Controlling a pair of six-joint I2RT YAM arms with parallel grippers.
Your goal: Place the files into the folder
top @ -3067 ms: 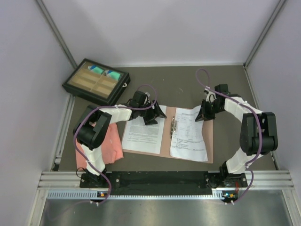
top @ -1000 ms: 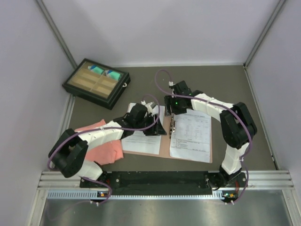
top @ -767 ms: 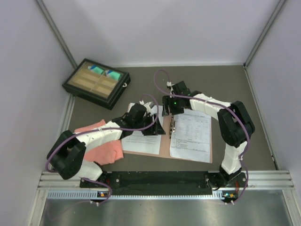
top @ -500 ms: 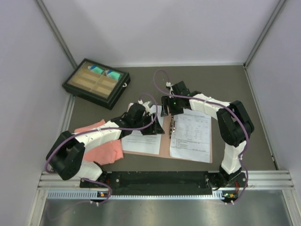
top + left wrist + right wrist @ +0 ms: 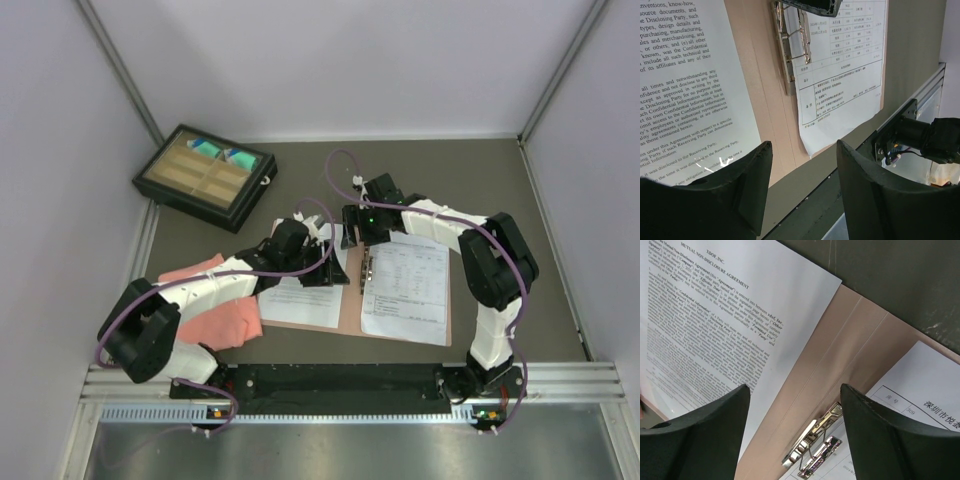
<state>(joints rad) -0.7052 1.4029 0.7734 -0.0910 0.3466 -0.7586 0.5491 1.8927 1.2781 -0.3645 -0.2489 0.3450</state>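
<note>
The tan folder (image 5: 350, 300) lies open on the table. One of the files, a dense-text sheet (image 5: 300, 295), rests on its left half. The other, a table-layout sheet (image 5: 405, 290), rests on its right half, with its edge at the metal clip (image 5: 367, 268). My left gripper (image 5: 327, 268) hovers open over the text sheet's right edge, holding nothing. My right gripper (image 5: 356, 236) is open just above the folder's top end near the spine. In the left wrist view I see the clip (image 5: 787, 55) and the table-layout sheet (image 5: 840, 65). The right wrist view shows the clip (image 5: 820, 440) between my open fingers.
A black compartment tray (image 5: 205, 172) sits at the back left. A salmon-pink cloth (image 5: 222, 308) lies left of the folder, partly under my left arm. The aluminium rail (image 5: 350, 380) runs along the near edge. Walls close in on both sides.
My right arm swung in from the folder's right side to its spine. Over the last second the right gripper crept slightly left. Overall, the right jaws opened and the left jaws closed somewhat.
</note>
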